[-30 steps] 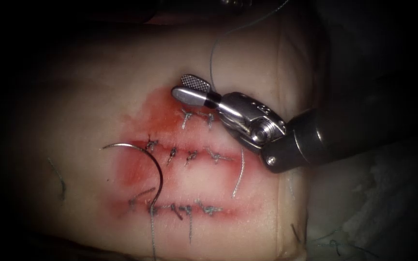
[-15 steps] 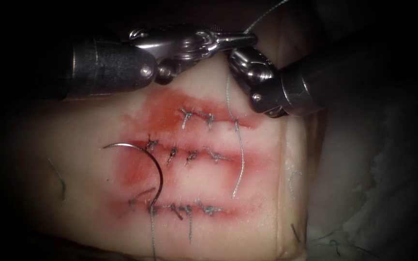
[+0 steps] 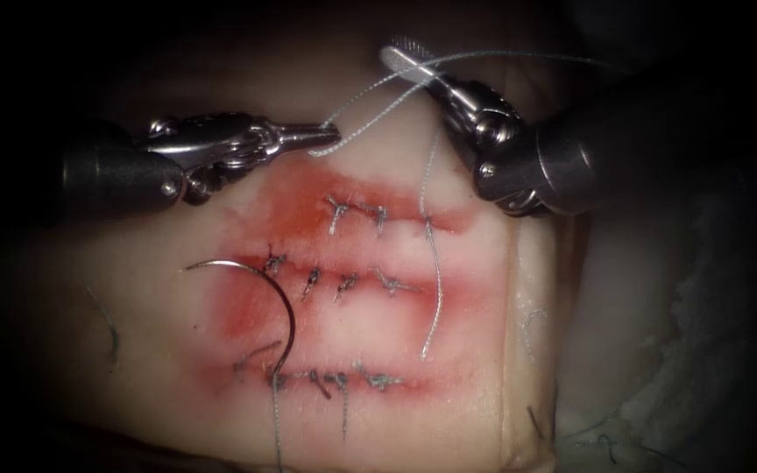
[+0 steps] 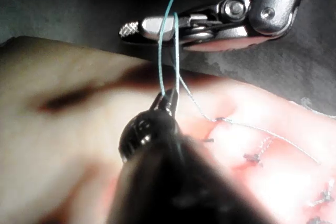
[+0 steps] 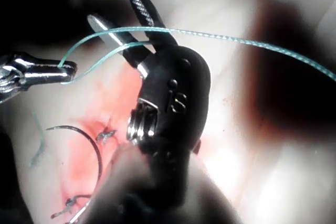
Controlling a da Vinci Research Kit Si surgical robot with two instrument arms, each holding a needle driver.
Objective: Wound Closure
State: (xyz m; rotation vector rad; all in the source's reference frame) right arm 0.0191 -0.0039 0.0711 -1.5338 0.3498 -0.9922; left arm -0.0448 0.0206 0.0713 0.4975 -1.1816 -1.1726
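tissue (image 3: pixel 177 350): needle (image 3: pixel 265 289) lies unmoved | left tool (image 3: pixel 330 136) withdrew, clamping thread (image 3: pixel 378 96) | right tool (image 3: pixel 409 61) agape, empty

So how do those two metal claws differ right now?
The left tool has its jaws shut on the thread; the right tool has open jaws with thread running between them. The left enters level from the left, the right slants in from the right. Neither holds the needle, which lies on the tissue.
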